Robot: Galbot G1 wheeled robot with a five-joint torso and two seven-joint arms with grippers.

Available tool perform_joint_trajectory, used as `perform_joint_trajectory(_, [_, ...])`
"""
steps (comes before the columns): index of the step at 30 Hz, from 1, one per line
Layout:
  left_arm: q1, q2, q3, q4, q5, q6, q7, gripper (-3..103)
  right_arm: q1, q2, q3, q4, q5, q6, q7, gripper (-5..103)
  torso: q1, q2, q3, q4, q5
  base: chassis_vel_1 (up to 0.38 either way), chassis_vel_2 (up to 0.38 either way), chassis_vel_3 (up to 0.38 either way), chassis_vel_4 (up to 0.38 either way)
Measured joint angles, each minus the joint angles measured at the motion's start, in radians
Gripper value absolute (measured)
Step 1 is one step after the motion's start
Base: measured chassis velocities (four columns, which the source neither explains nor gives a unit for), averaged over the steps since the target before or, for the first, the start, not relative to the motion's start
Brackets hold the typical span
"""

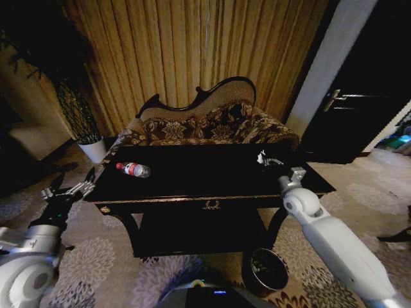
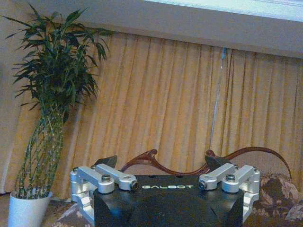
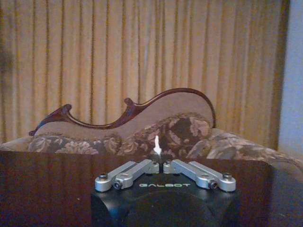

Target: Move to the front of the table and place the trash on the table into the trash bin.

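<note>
The black table [image 1: 192, 192] with gold trim stands in front of me. A clear plastic bottle [image 1: 133, 169] with a red cap lies on its left part. My right gripper [image 1: 274, 163] reaches over the table's right end and is shut on the white crumpled paper wad [image 1: 263, 158]. A white tip of that paper [image 3: 156, 143] pokes up between the closed fingers in the right wrist view. The dark round trash bin [image 1: 267, 269] stands on the carpet below the table's right front. My left gripper [image 1: 69, 188] hangs open left of the table, apart from the bottle.
A patterned curved-back sofa [image 1: 205, 122] stands right behind the table, with gold curtains [image 1: 192, 45] beyond. A plant in a white pot [image 1: 94, 149] is at the back left. A dark door [image 1: 359, 96] is at the right. Patterned carpet surrounds the table.
</note>
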Motion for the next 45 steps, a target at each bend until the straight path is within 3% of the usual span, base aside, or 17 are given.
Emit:
perform_joint_trajectory(4, [-0.002, 0.009, -0.003, 0.014, -0.006, -0.005, 0.009, 100, -0.092, 0.017, 0.090, 0.038, -0.006, 0.004, -0.003, 0, 0.000, 0.000, 0.000, -0.0002, 0.0001, 0.000, 0.000, 0.000, 0.000])
perform_joint_trajectory(12, [0.000, 0.018, -0.004, 0.031, -0.010, -0.009, 0.015, 100, -0.172, 0.048, 0.160, 0.086, -0.023, 0.021, -0.004, 0, 0.000, 0.000, 0.000, 0.0001, 0.0000, 0.000, 0.000, 0.000, 0.000])
perform_joint_trajectory(45, [0.018, 0.010, -0.021, 0.018, -0.021, -0.014, 0.016, 100, -0.219, 0.059, 0.190, 0.123, -0.023, 0.040, 0.000, 0, 0.000, 0.000, 0.000, 0.0000, 0.0001, 0.033, -0.034, -0.039, 0.034])
